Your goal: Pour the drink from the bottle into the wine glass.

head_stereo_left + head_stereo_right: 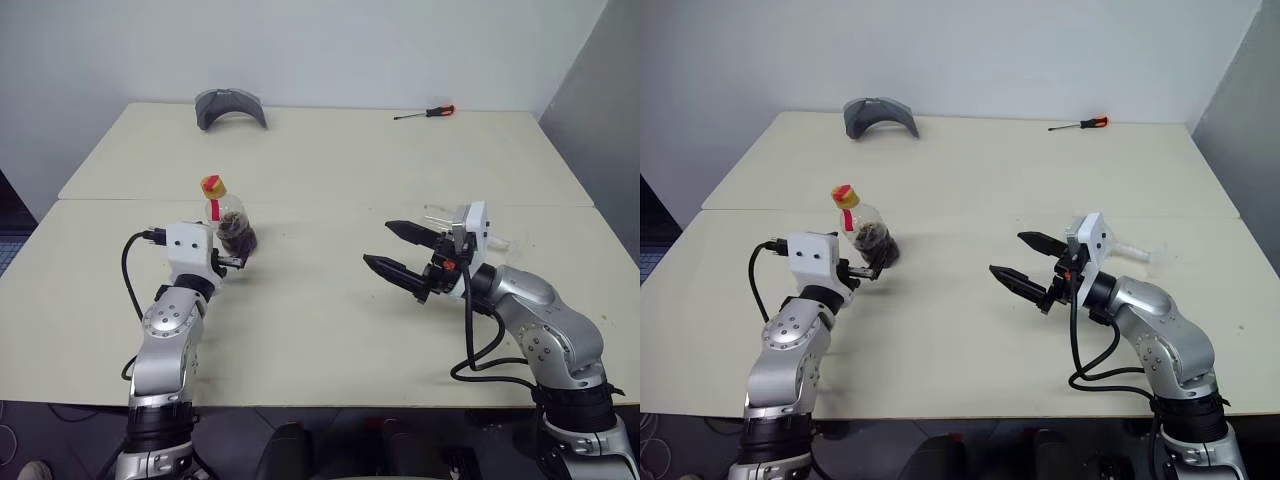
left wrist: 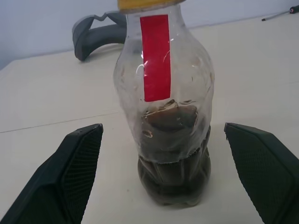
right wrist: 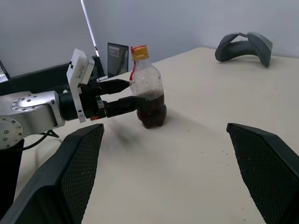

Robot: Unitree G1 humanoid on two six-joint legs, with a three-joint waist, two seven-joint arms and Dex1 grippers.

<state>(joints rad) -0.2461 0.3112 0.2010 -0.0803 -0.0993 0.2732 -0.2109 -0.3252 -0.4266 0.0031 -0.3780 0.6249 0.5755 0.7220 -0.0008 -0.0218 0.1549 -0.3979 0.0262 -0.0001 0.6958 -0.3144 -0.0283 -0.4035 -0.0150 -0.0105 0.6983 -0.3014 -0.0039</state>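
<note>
The bottle [image 1: 229,221] is standing upright on the cream worktop [image 1: 330,330], left of centre and roughly midway between the near and far edges, close to the seam that is running across the surface. It is carrying a yellow cap and a red strip down its clear wall, and the drink [image 2: 172,158], dark reddish-brown, is filling about the lower half. The left pincer [image 2: 170,186] is standing level at the bottle with its jaws wide apart and holding nothing; in the left wrist view the two black fingers [image 2: 70,177] are flanking the bottle's belly with a gap on either side. From the right wrist view the finger ends appear to be overlapping the bottle's side, but contact cannot be confirmed. The right pincer [image 1: 396,250] is hovering above the worktop right of centre, well apart from the bottle, pointing toward the left side, jaws fully spread and empty. The wine glass [image 1: 1128,250] is lying on its side just behind the right wrist, toward the right edge; its outline is faint and partly hidden. A grey curved object [image 1: 230,107] is resting near the far edge, left of centre, and a red-handled screwdriver [image 1: 425,113] is lying near the far edge toward the right.
</note>
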